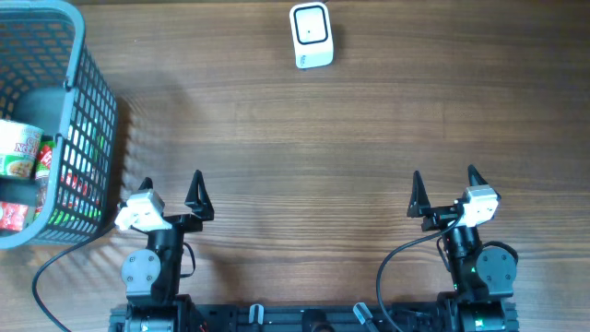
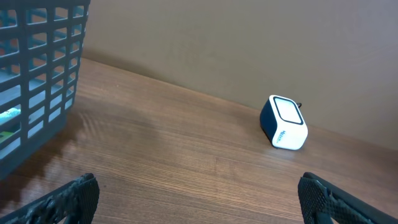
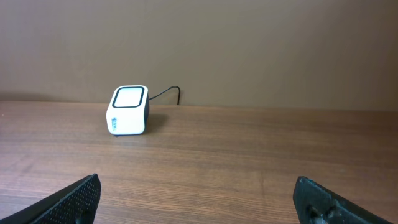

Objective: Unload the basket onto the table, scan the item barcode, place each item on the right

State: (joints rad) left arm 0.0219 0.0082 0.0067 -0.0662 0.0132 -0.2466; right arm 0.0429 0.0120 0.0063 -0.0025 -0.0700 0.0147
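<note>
Currently no item is out. The candidates lie inside the blue-grey plastic lattice basket point(image 1: 92, 120) at the upper left of the overhead view: a printed instant-noodle cup point(image 1: 18, 149) and red packets point(image 1: 11, 217) show over the rim. No barcode can be made out.

The white box-shaped scanner with a dark-framed window point(image 1: 311, 35) stands alone at top centre, window facing up, with a thin dark cable point(image 3: 166, 92) running off behind it. It is probably set apart so an item can be passed over the window.

The left tool point(image 1: 171, 183) is at lower left, just beside the basket's near corner, jaws spread fully with nothing between them. The right tool point(image 1: 444, 177) at lower right is equally wide and empty.

Judgement: the left arm suits the pick, since the basket is on its side.

Room: the broad wood-grain counter point(image 1: 295, 138) lies bare between tools and scanner. The tight spot is the basket's wall and rim, which probably call for entry from above.
</note>
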